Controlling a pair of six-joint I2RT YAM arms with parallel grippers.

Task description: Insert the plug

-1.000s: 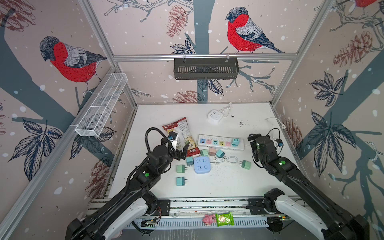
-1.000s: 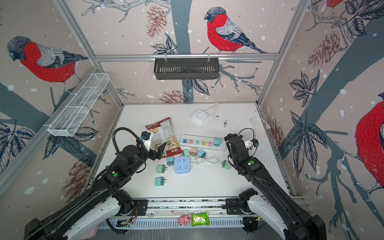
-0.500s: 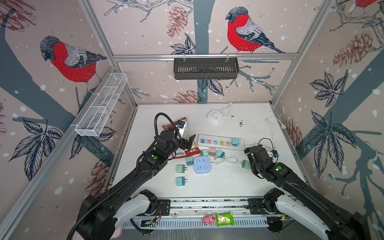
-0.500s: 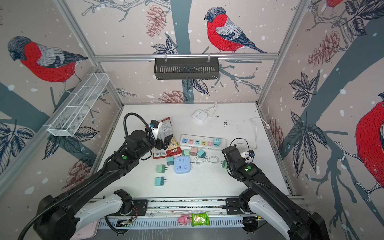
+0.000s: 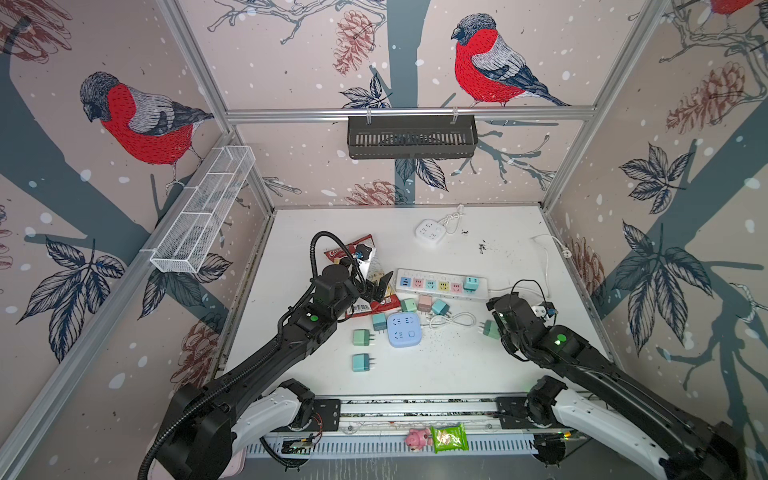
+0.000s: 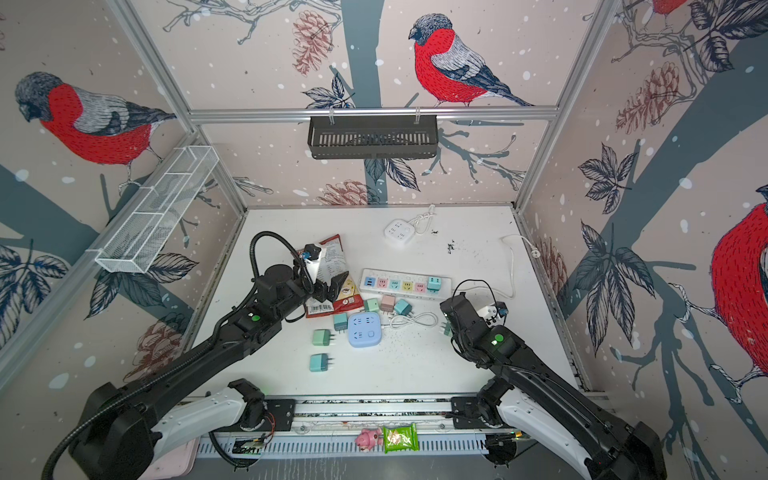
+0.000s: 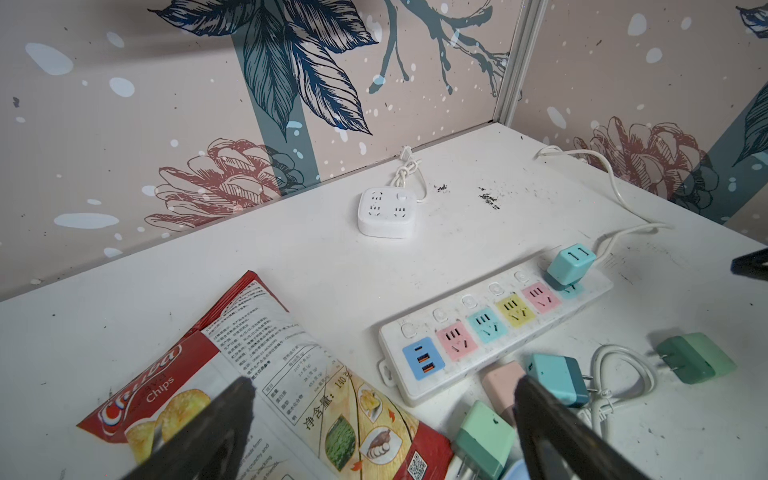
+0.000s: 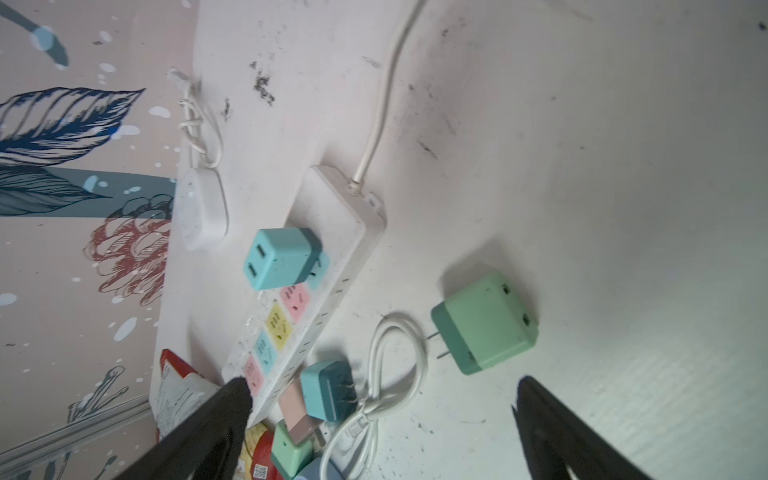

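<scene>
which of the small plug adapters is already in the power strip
The teal adapter standing in the end socket of the long strip; the others lie loose on the table.

So my left arm (image 5: pixel 291 340) is stretched toward the USB end of the power strip (image 5: pixel 432 279), left fingers (image 7: pixel 208 432) spread wide, nothing between them. My right arm (image 5: pixel 582 361) sits low by its cord end, right fingers (image 8: pixel 552 428) gaping too, empty.

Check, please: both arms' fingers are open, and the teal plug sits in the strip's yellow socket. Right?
No: the teal plug sits in the end socket of the strip; the yellow socket is free (left wrist view). Left fingers and right fingers are open.
</scene>
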